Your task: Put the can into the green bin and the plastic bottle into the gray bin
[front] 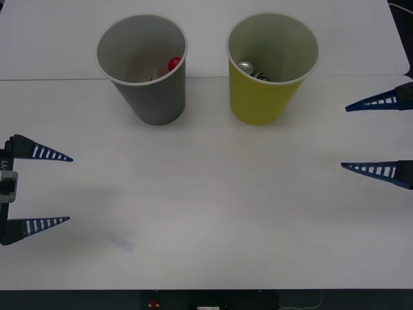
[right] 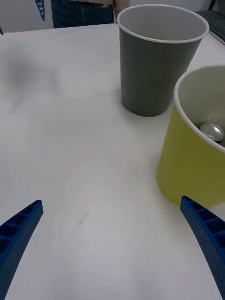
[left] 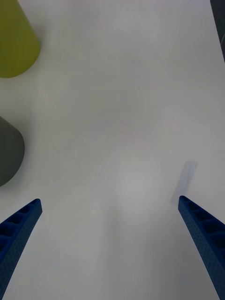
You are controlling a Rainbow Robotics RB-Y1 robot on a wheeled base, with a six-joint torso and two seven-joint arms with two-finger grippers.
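1. White and smooth, the desk [front: 206,213] carried two big cup-shaped bins side by side at its far part, both tapering to the base.
2. From the front view, the gray bin [front: 151,90] stood on the robot's left and the green bin [front: 268,97] on its right, near each other but apart. Inside the green bin lay the can [front: 248,68], with its silver top showing. Inside the gray bin lay something with a red cap [front: 173,63], probably the plastic bottle, though its body was hard to make out.
3. Also in the front view, the left claw [front: 58,189] waited at the left edge and the right claw [front: 352,137] at the right edge, both spread wide and holding nothing.
4. From the right wrist view, the ribbed blue fingers [right: 21,229] were far apart over bare desk. The yellow-green bin [right: 187,164] was close, with the shiny round top of the can [right: 212,131] inside it, and the gray bin [right: 152,70] stood behind it with a pale rim.
5. From the left wrist view, the wide fingers [left: 201,229] framed the matte desk [left: 126,93]; the bases of both bins were at one side.
6. By my judgement the sorting was complete. The risk left was that an arm would swing too near and tip one light, narrow-based bin.
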